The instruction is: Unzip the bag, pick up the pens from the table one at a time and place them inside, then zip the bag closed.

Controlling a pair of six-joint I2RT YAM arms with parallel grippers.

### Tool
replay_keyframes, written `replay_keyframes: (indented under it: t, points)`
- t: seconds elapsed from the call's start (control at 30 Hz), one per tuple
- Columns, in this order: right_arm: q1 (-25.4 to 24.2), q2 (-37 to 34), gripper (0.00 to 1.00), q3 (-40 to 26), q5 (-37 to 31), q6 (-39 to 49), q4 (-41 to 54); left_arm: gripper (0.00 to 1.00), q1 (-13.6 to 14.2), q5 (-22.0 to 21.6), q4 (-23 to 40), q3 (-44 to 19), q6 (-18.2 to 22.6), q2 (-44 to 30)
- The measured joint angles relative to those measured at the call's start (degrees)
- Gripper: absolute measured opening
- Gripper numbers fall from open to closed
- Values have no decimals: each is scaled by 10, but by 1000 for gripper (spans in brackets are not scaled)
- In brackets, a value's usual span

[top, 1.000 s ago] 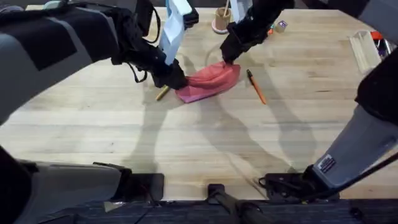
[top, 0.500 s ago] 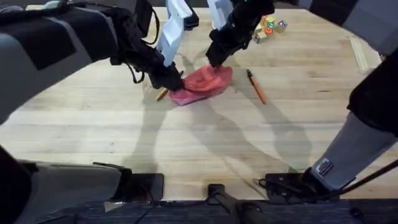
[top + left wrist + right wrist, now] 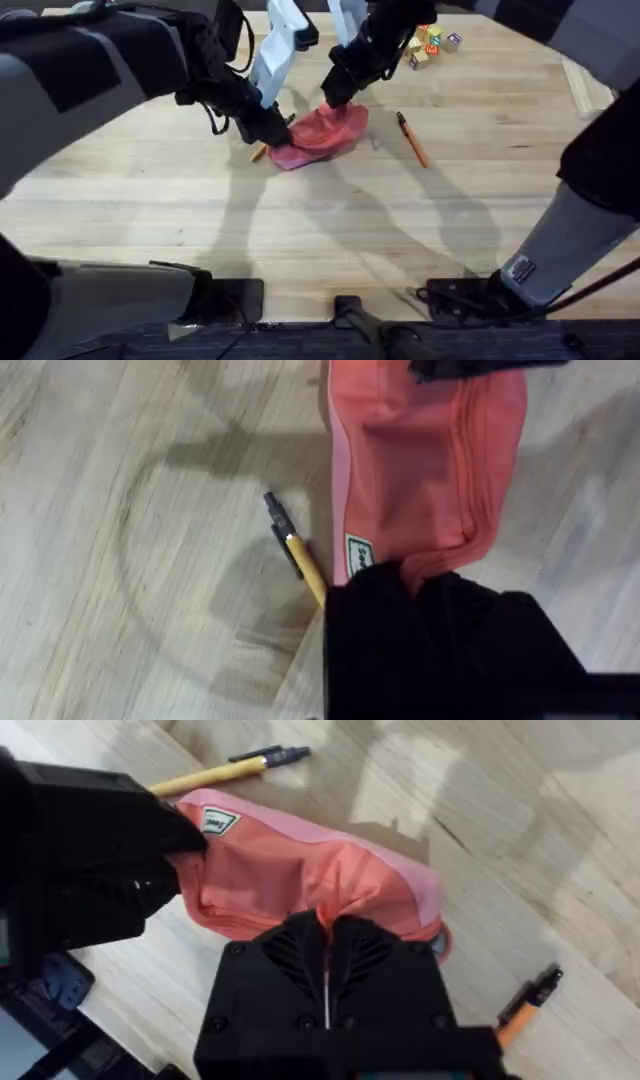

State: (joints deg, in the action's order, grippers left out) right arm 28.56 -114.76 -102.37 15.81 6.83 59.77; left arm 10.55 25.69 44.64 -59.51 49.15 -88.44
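The table (image 3: 330,230) spreads wide and pale beneath me, and near its far middle lies the pink bag (image 3: 320,135), bunched up between my two arms. My left gripper (image 3: 275,128) is clamped on the bag's left end and my right gripper (image 3: 335,98) pinches its top edge along the zipper. The yellow pen (image 3: 300,560) lies just beside the bag's left end, the orange pen (image 3: 411,139) a little off to its right.

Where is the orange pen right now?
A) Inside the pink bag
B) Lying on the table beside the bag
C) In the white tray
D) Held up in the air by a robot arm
B: the orange pen lies flat on the table, apart from the pink bag, on the side away from the yellow pen, and neither arm touches it.
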Motion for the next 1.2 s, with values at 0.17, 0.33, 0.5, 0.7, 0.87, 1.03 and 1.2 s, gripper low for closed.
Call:
replay_keyframes:
  t: [0.17, 0.33, 0.5, 0.7, 0.87, 1.03, 1.2]
  points:
    - [5, 0, 33, 0, 15, -1, -8, 41, -1, -3, 3, 0, 0, 0]
    - [11, 0, 33, -2, 31, -9, -27, 42, -5, -7, 9, 0, 0, 0]
    - [19, -1, 33, -7, 35, -22, -36, 42, -6, -11, 14, 0, 0, 0]
    - [30, -5, 34, -11, 35, -28, -53, 42, -7, -15, 19, 0, 0, 0]
    - [35, -7, 34, -14, 35, -28, -55, 42, -7, -16, 20, 0, 0, 0]
    - [39, -7, 34, -16, 35, -28, -56, 42, -7, -17, 21, 0, 0, 0]
    - [39, -7, 34, -16, 35, -28, -55, 42, -7, -17, 21, 0, 0, 0]
